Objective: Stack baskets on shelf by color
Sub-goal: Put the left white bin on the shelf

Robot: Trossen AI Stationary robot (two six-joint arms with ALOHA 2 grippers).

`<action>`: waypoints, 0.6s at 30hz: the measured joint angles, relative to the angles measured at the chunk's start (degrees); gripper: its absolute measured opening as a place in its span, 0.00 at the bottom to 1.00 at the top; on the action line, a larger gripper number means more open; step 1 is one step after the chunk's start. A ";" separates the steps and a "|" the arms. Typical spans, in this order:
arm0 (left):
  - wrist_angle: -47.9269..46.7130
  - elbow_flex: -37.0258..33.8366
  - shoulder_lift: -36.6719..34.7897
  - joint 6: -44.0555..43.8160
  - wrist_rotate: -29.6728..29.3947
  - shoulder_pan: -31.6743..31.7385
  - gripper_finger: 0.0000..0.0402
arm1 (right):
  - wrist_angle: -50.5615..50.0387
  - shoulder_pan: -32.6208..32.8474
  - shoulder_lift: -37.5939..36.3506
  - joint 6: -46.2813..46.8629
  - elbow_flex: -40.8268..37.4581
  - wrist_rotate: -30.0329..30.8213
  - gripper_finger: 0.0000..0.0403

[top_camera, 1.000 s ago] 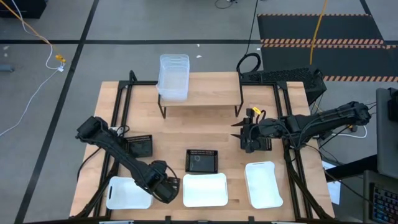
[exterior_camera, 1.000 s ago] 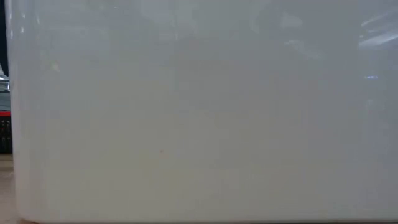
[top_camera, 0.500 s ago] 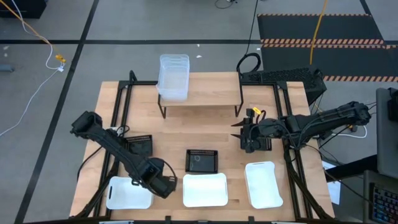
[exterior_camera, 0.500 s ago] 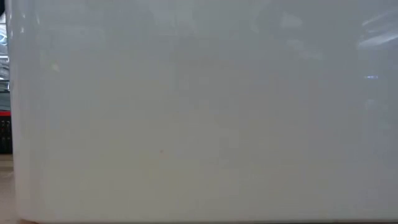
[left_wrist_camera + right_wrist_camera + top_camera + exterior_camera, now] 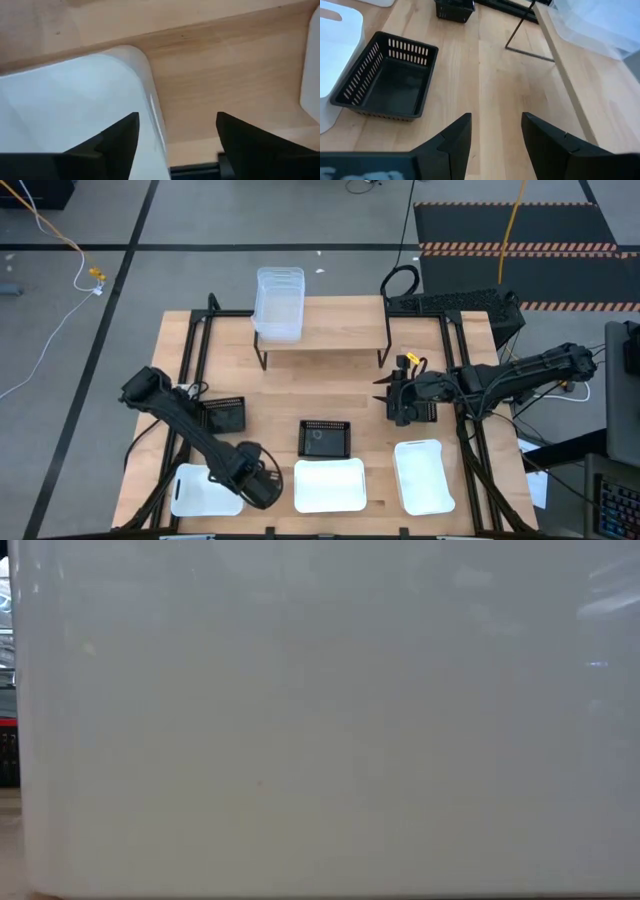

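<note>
Three white baskets sit in a row along the near edge: left [image 5: 205, 491], middle [image 5: 328, 485], right [image 5: 424, 476]. My left gripper [image 5: 252, 482] is open at the left white basket's right wall [image 5: 150, 102], one finger over the inside and one over the table outside. Clear baskets [image 5: 278, 302] stand nested on the shelf [image 5: 330, 346]. Black baskets rest on the table at centre [image 5: 325, 438] and left [image 5: 222, 415]. My right gripper [image 5: 387, 396] waits open at the right, above bare wood [image 5: 496, 120], with the black basket [image 5: 385, 75] ahead of it.
The middle white basket's wall [image 5: 320, 720] fills the low view and hides the rest. Black rails [image 5: 190, 370] run along both sides of the table. Bare wood lies between the shelf legs [image 5: 520, 37] and the centre black basket.
My left gripper has shifted a little toward the table's left, closer over the left white basket's right wall. The baskets and my right arm have kept still.
</note>
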 joint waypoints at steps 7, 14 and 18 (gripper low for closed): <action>0.14 -2.93 2.79 2.95 4.06 -0.28 0.40 | 0.30 -0.01 0.00 0.12 0.00 -0.03 0.42; 0.37 -0.51 2.01 11.86 6.02 1.66 0.03 | 0.50 0.00 0.00 -0.49 0.02 -0.04 0.42; -0.04 3.12 0.77 17.78 6.12 2.59 0.02 | -0.71 0.00 0.00 0.94 0.00 -0.08 0.42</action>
